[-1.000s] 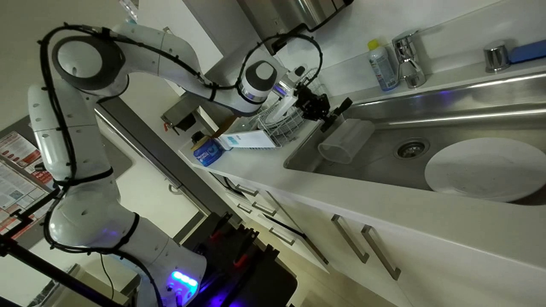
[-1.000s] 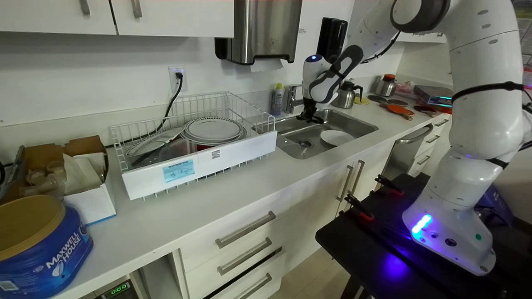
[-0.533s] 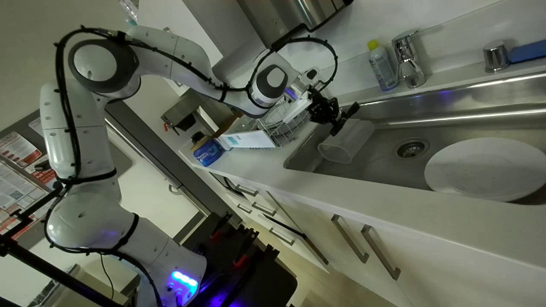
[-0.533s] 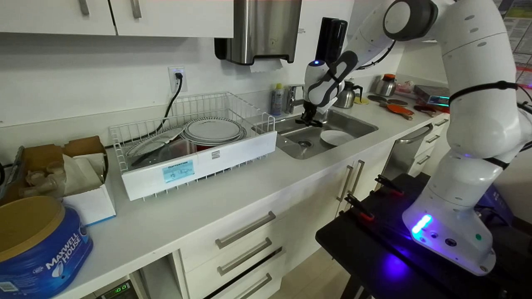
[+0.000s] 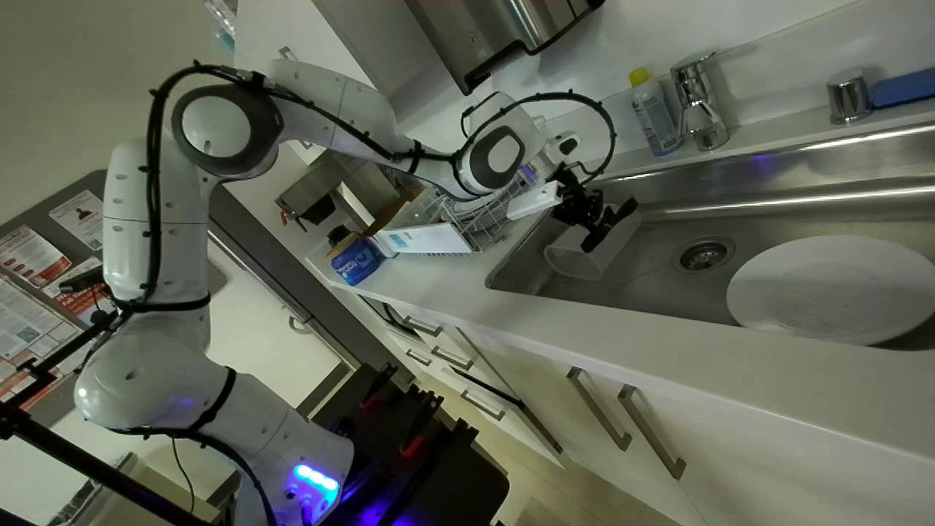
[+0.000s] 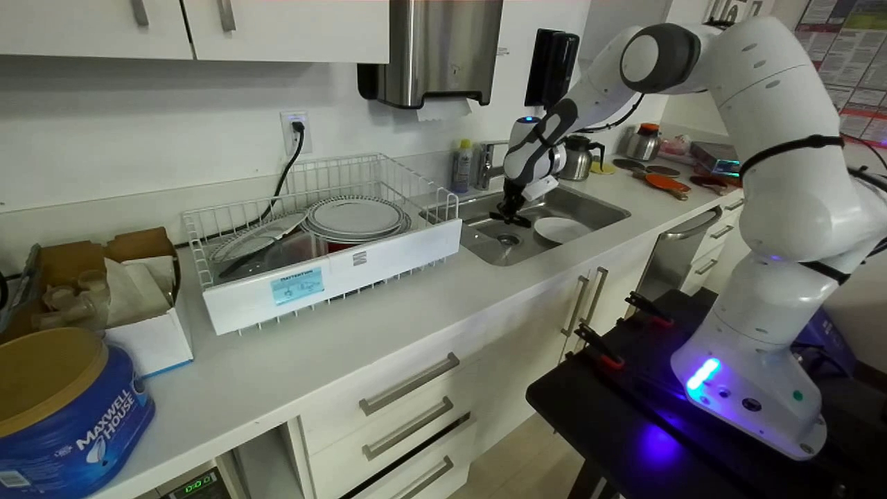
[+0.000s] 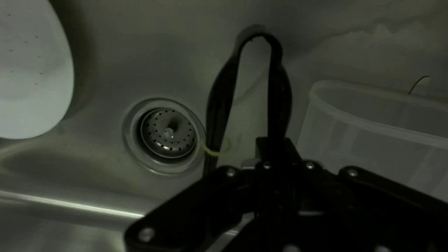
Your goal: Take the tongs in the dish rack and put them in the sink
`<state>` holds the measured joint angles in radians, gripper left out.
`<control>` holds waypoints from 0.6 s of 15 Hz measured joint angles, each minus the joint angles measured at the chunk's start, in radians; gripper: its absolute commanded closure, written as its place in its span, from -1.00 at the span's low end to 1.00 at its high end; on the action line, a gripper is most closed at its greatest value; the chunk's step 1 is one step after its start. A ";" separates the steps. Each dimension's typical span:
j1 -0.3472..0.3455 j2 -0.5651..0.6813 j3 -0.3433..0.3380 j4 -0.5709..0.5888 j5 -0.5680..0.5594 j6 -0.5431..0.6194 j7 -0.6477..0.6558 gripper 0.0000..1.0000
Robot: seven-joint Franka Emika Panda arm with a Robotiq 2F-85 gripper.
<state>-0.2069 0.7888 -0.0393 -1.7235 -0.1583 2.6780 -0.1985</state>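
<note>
In the wrist view, the fingers (image 7: pixel 292 155) pinch one arm of the dark tongs (image 7: pixel 219 101), whose bend points to twelve o'clock over the sink (image 7: pixel 157 59); whether they touch its floor cannot be told. From the tongs, the round drain (image 7: pixel 168 131) lies at eight o'clock, the white plate (image 7: pixel 31 70) at nine and a translucent container (image 7: pixel 353 150) between three and four. In an exterior view, the dish rack (image 5: pixel 491 228) stands on the tabletop (image 5: pixel 657 351) at nine o'clock from the sink
</note>
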 measured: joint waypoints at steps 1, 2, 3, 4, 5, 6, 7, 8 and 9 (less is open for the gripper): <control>-0.020 0.034 0.014 0.031 0.024 0.000 -0.021 0.95; -0.039 0.069 0.026 0.064 0.042 0.000 -0.040 0.95; -0.055 0.102 0.036 0.095 0.056 0.000 -0.056 0.95; -0.069 0.134 0.044 0.127 0.068 0.000 -0.070 0.95; -0.082 0.163 0.051 0.157 0.076 0.000 -0.077 0.95; -0.091 0.191 0.056 0.187 0.083 0.000 -0.080 0.95; -0.099 0.216 0.058 0.215 0.088 0.000 -0.082 0.95; -0.104 0.241 0.059 0.243 0.094 -0.003 -0.083 0.95; -0.109 0.264 0.059 0.272 0.100 -0.009 -0.083 0.95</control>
<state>-0.3159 1.0533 0.0200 -1.4518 -0.0585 2.6693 -0.2818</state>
